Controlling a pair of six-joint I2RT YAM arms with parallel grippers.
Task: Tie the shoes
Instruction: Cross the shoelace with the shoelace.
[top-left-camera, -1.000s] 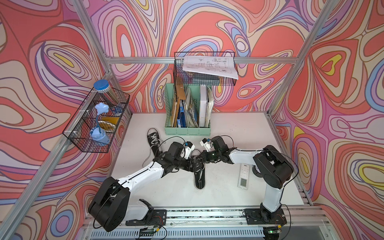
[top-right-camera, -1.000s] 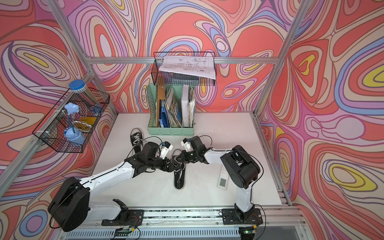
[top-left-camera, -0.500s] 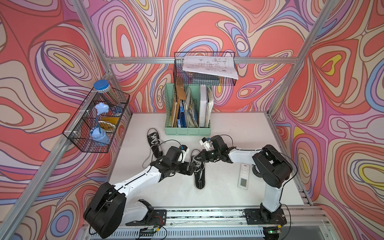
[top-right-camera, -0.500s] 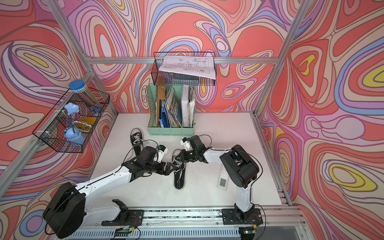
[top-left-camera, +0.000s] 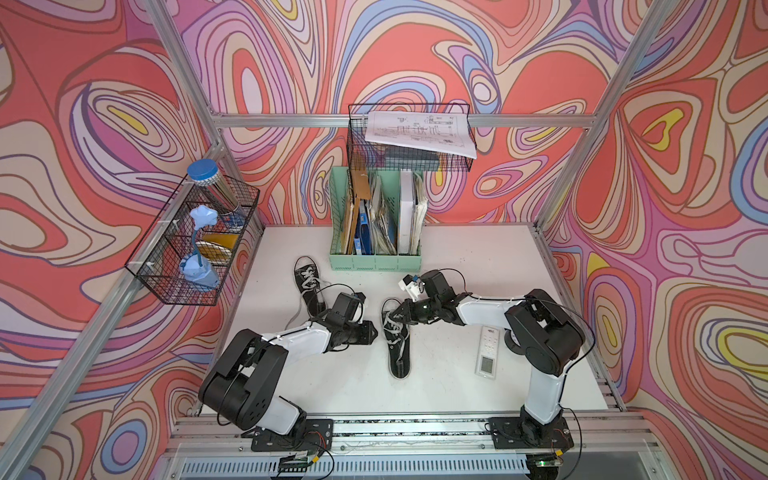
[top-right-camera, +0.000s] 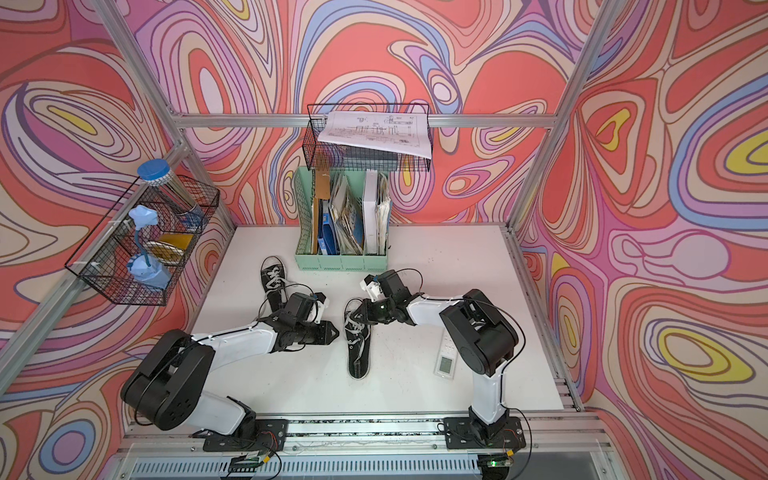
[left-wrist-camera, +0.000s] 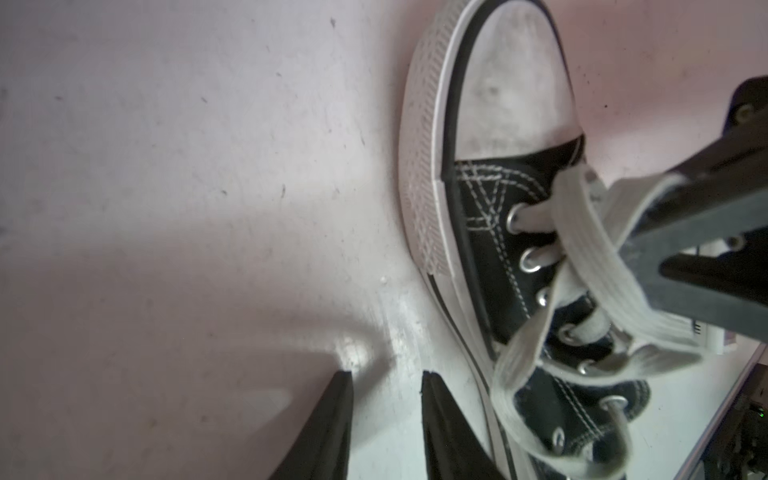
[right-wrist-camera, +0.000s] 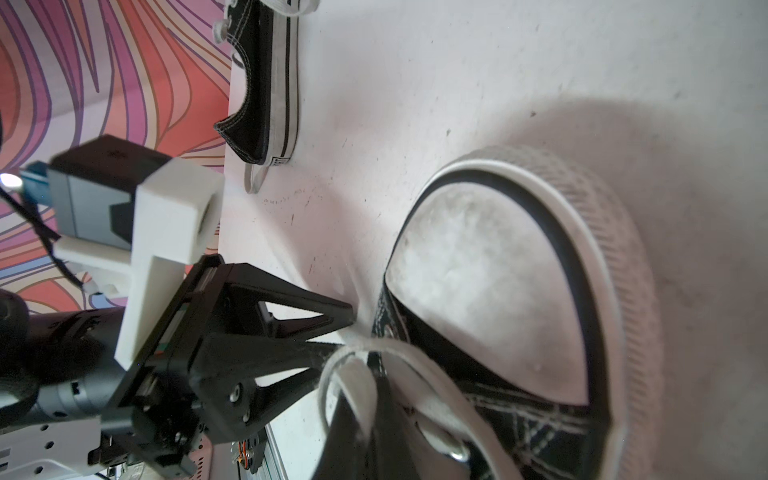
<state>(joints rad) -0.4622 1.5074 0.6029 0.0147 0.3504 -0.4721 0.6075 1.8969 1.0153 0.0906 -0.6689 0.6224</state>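
Note:
Two small black canvas shoes with white laces lie on the white table. One shoe lies at the back left, partly behind my left arm. The other shoe lies mid-table between my arms. My right gripper is shut on a loop of this shoe's white lace near the pale toe cap. Just left of that shoe, my left gripper sits low over the table. Its fingers stand a little apart with only bare table between them.
A green file holder full of papers stands at the back. A white remote control lies under my right arm. Wire baskets hang on the left wall and the back rail.
My left gripper has pulled back from the laces to the shoe's left side and dropped lower, and its jaws have narrowed. The right gripper has kept its hold and barely moved.

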